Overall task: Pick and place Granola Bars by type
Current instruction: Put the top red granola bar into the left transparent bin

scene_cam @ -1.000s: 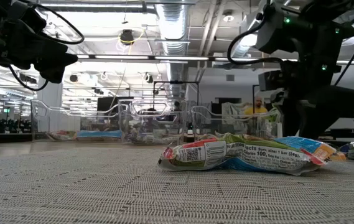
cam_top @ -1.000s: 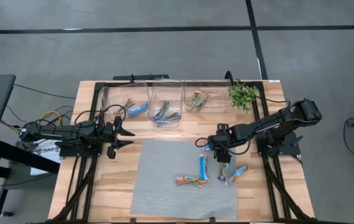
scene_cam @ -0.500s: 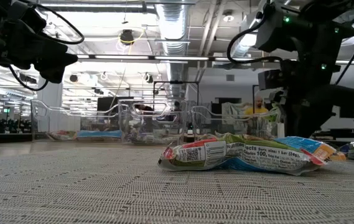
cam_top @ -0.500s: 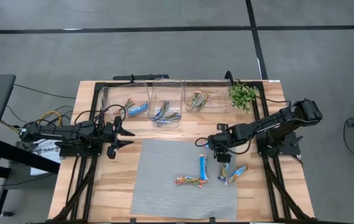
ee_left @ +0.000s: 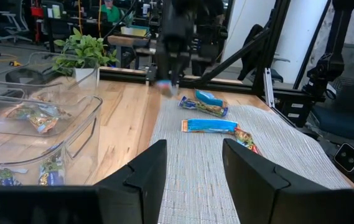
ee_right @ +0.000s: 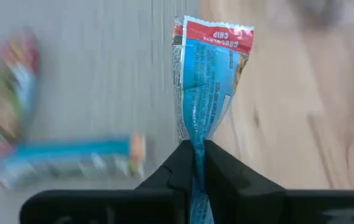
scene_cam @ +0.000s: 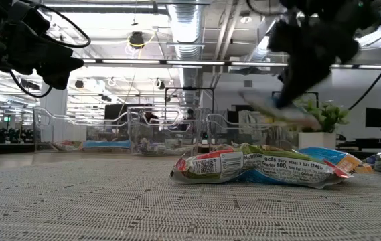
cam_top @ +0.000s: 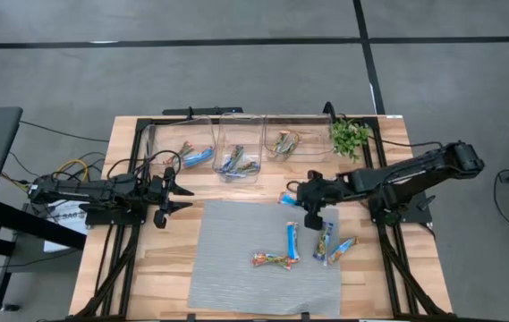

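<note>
My right gripper [cam_top: 302, 200] hangs above the wood just beyond the grey mat's [cam_top: 236, 259] far right corner, shut on a blue granola bar with a red end [ee_right: 204, 74]. Three more granola bars lie flat on the mat: a blue one [cam_top: 292, 240], a multicoloured one [cam_top: 272, 260] and another [cam_top: 325, 240]. A blue-and-orange one [cam_top: 342, 249] lies at the mat's right edge. Three clear bins [cam_top: 239, 154] along the far edge hold other bars. My left gripper [cam_top: 182, 198] waits open at the table's left, holding nothing. My right gripper pinches the blue bar near its middle between its two fingers [ee_right: 178, 163]. Part of the bar sticks out past the fingertips toward the table's left, its red end [ee_right: 214, 32] farthest out. The bar is lifted clear of the table.
A small green plant [cam_top: 350, 136] stands at the far right corner, beside the right bin [cam_top: 290, 143]. The left bin [cam_top: 187, 150] stands at the far left. A black frame runs along the table's edges. Bare wood lies between the mat and the bins.
My right gripper has shut on the blue bar that lay by the mat's far right corner. It has lifted the bar clear of the table and carried it a little toward the far edge and the left. The arm has stretched out.
</note>
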Robot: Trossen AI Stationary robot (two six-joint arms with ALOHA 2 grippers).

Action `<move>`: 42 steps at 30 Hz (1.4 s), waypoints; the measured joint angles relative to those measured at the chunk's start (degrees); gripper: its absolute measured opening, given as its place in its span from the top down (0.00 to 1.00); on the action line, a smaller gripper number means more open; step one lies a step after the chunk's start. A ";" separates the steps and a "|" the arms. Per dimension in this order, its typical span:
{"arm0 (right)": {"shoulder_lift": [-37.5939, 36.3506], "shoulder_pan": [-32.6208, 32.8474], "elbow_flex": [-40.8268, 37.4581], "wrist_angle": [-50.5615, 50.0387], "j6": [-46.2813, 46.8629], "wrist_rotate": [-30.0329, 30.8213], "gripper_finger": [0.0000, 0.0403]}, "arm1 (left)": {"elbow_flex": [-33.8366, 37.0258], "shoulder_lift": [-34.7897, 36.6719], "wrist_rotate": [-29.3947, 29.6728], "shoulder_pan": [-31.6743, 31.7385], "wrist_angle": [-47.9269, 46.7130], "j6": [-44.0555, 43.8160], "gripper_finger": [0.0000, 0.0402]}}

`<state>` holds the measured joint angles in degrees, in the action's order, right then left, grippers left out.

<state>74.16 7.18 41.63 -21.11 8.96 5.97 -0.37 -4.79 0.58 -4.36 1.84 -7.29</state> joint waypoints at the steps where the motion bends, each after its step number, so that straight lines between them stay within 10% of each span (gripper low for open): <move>1: -0.96 -0.34 0.00 2.04 0.85 -0.40 0.94 | 0.00 0.00 0.00 0.00 0.00 0.00 0.63; 42: -9.78 -3.66 -0.09 39.23 7.00 -4.21 0.94 | 0.00 0.00 0.37 0.00 0.05 -0.38 0.63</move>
<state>64.38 3.52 41.54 18.12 15.96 1.76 -0.37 -4.79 0.94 -4.36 1.88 -7.67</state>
